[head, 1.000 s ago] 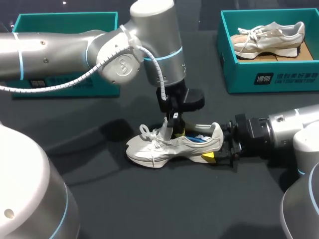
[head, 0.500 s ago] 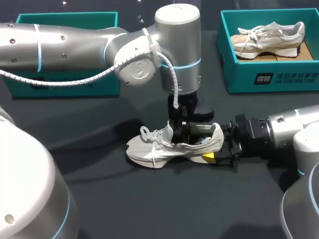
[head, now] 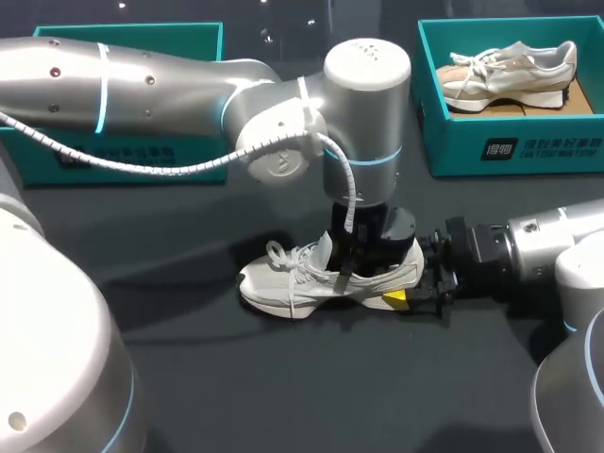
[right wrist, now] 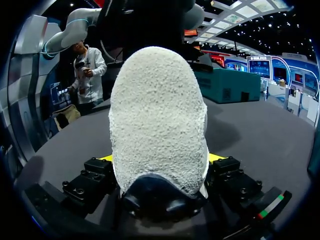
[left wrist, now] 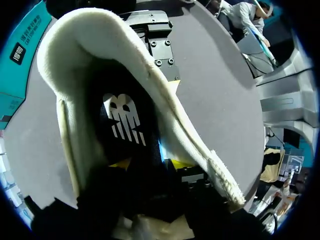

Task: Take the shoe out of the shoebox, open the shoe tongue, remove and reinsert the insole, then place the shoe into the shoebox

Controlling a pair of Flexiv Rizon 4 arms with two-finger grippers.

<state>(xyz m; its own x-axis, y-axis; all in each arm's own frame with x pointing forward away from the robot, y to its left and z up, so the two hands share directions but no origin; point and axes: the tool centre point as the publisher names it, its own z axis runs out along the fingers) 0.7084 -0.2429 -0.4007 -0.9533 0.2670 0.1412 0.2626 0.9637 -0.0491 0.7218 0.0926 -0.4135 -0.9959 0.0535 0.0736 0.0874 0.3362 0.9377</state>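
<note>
A white sneaker (head: 288, 283) lies on its sole on the dark table, toe to the left. My left gripper (left wrist: 150, 164) is down inside the shoe's opening. Its yellow fingertips (left wrist: 120, 163) stand apart over the dark insole (left wrist: 125, 120) with a white logo, and nothing shows between them. In the head view the shoe's collar hides these fingers. My right gripper (right wrist: 160, 160) comes in level with the table and is shut on the heel (right wrist: 157, 120), one finger on each side. One yellow fingertip (head: 396, 297) shows by the sole.
A teal shoebox (head: 453, 142) at the back right holds a second pale sneaker (head: 510, 71). Another teal box (head: 123, 38) stands at the back left, partly behind my left arm. Bare table lies in front of the shoe.
My left arm has shifted right and lowered its gripper deeper into the shoe, and its fingers have spread apart. The blue of the insole no longer shows. The right arm has stayed still.
</note>
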